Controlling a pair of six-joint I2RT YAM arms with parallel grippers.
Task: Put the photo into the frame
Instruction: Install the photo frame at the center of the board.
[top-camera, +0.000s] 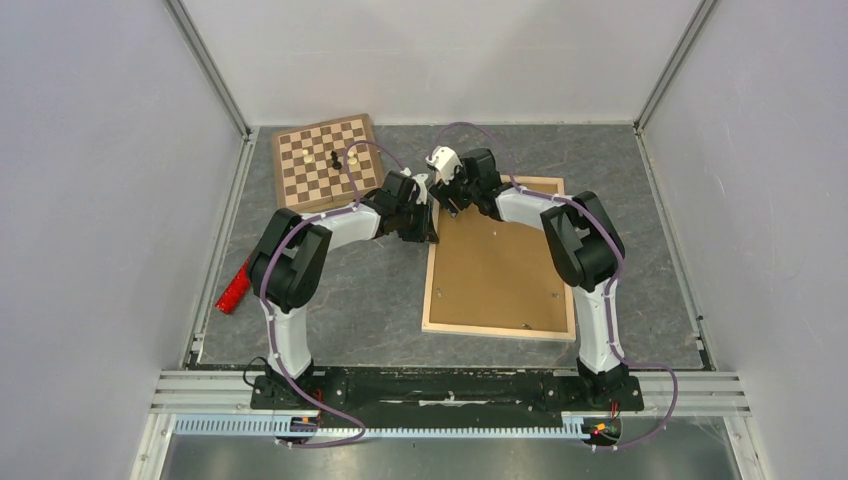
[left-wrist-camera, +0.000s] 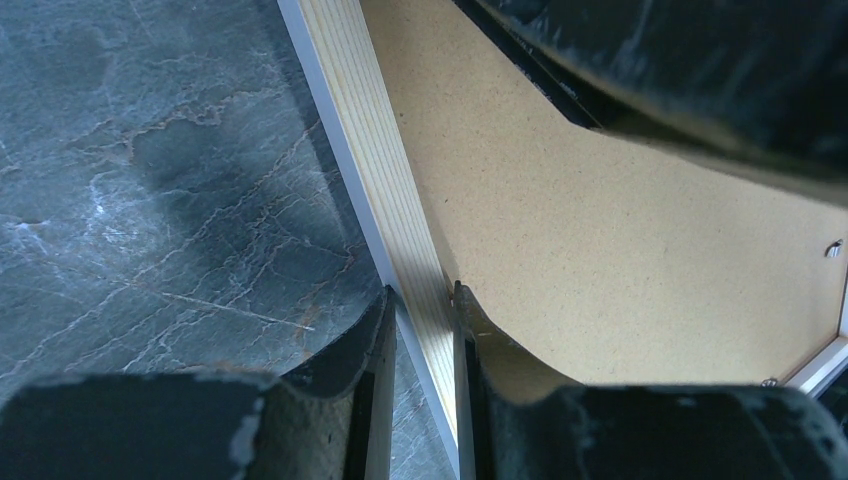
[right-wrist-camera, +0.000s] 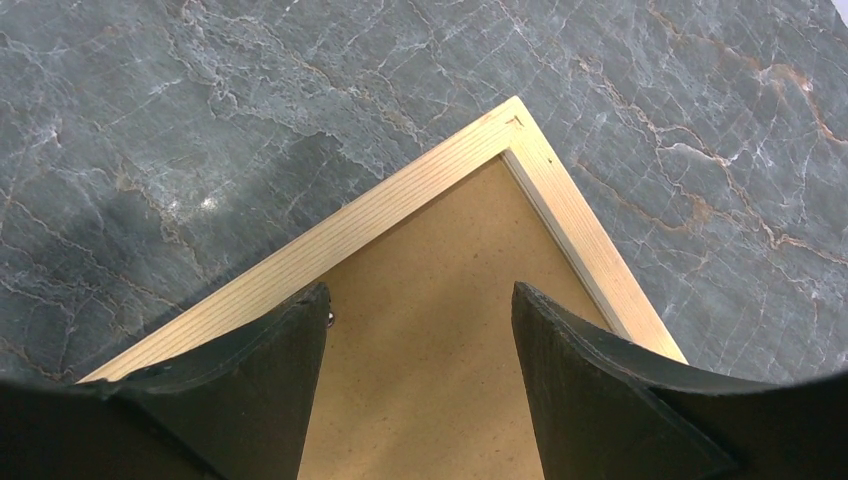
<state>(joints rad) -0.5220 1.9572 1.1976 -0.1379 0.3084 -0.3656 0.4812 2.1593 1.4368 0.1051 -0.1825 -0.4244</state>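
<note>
The frame (top-camera: 497, 330) lies face down right of centre on the grey table, its light wooden bars (right-wrist-camera: 330, 240) around a plain brown backing board (top-camera: 500, 265). My left gripper (top-camera: 430, 226) sits at the frame's left bar near its middle. In the left wrist view the gripper (left-wrist-camera: 422, 300) is shut on that bar (left-wrist-camera: 380, 170), one finger outside it and the other on the board side. My right gripper (top-camera: 452, 198) hovers over the far left corner. In its own view it (right-wrist-camera: 420, 292) is open above the board (right-wrist-camera: 440, 400). The photo is hidden.
A checkered chessboard (top-camera: 325, 160) with a few pieces (top-camera: 333, 158) lies at the far left, just behind the left arm. A red object (top-camera: 233, 290) lies by the left wall. Enclosure walls stand on three sides of the table.
</note>
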